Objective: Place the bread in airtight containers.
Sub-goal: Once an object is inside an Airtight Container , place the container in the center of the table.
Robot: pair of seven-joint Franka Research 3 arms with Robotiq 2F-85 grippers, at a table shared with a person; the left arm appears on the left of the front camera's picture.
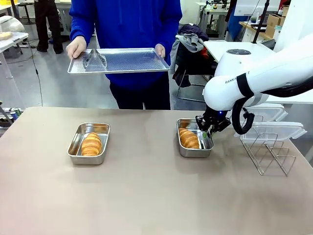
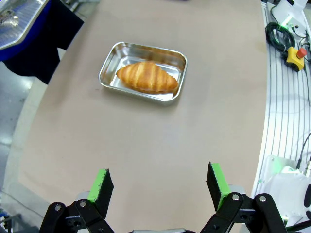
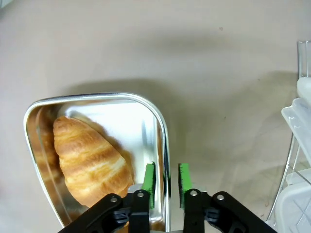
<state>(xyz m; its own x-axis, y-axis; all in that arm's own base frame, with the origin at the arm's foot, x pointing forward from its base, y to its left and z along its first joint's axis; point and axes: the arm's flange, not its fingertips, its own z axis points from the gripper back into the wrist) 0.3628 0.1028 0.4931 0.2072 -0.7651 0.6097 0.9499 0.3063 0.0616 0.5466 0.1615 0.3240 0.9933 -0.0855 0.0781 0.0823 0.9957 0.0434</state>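
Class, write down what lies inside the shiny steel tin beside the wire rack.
One golden-brown ridged croissant lies inside the shiny rectangular steel tin, with one green pad of the right gripper dipping in beside its wall. The floor beneath the croissant is bare.

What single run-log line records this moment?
left gripper open, hovering | right gripper astride right tin wall | both croissants tinned | lids off | person holds tray

White rounded arm (image 1: 259,73), black cable loop (image 1: 243,125), black jaws, green pads (image 2: 101,185).
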